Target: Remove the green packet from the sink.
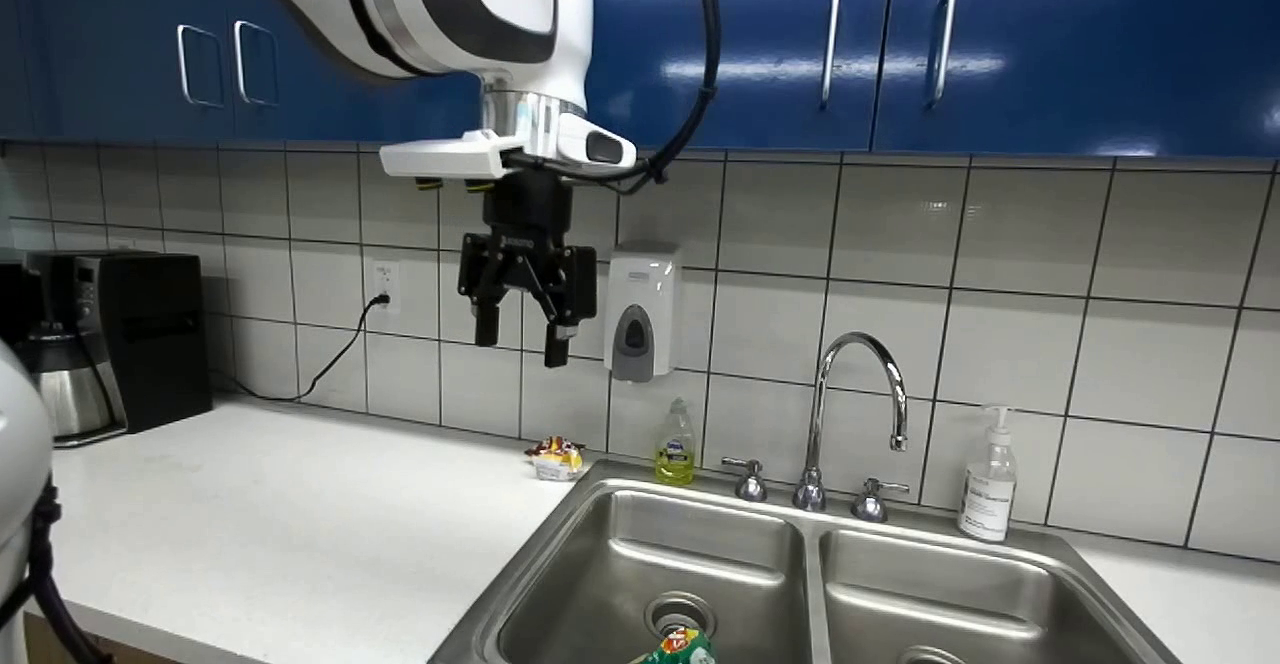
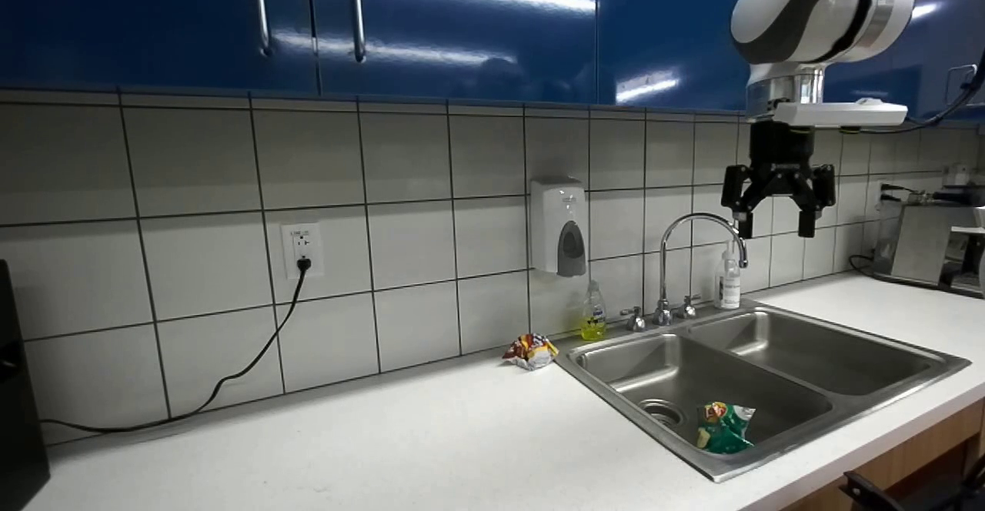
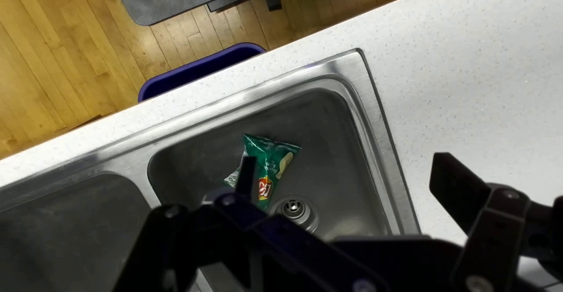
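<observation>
The green packet [image 3: 273, 153] lies in one basin of the steel sink [image 3: 374, 94], close to the drain. In the wrist view a finger covers part of it. The packet also shows in both exterior views [image 1: 684, 648] [image 2: 725, 428], cut off by the lower edge in one of them. The sink [image 1: 814, 594] has two basins, and its rim [image 2: 636, 412] is set in the white counter. My gripper [image 1: 521, 349] hangs high above the counter and sink, pointing down. Its fingers [image 2: 776, 230] are wide apart with nothing between them; the wrist view shows the open jaws too [image 3: 343, 169].
A curved faucet [image 1: 815, 434] with two handles rises behind the sink. A yellow soap bottle [image 2: 593, 315], a pump bottle [image 1: 988, 489] and a crumpled wrapper [image 2: 531, 351] stand along the back. A wall dispenser [image 1: 642, 314] and blue cabinets [image 1: 760, 44] are above. A purple bin [image 3: 193, 72] is below the counter edge.
</observation>
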Tool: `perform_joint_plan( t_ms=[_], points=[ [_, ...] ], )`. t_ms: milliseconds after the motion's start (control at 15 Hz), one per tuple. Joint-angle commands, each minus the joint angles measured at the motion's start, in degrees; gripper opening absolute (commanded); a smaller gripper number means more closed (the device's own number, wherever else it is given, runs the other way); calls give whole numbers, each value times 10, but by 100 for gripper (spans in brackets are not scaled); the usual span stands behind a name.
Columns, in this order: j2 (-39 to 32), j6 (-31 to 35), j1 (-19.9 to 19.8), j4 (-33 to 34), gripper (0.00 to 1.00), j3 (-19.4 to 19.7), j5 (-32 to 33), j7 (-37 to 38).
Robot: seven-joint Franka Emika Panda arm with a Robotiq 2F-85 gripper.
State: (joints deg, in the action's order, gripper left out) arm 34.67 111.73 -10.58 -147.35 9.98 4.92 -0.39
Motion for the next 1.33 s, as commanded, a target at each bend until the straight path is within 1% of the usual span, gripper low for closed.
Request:
perform_joint_plan(
  t_ms=[0,333,733,1000,1267],
  points=[
    [-48,61,-18,-5,100,8,12,6],
    [-149,160,-25,5,100,18,12,9],
    [-274,251,-24,41,100,27,4,8],
    [-359,288,-20,86,100,30,-5,6],
    [-435,309,-17,134,100,28,-12,11]
  ],
)
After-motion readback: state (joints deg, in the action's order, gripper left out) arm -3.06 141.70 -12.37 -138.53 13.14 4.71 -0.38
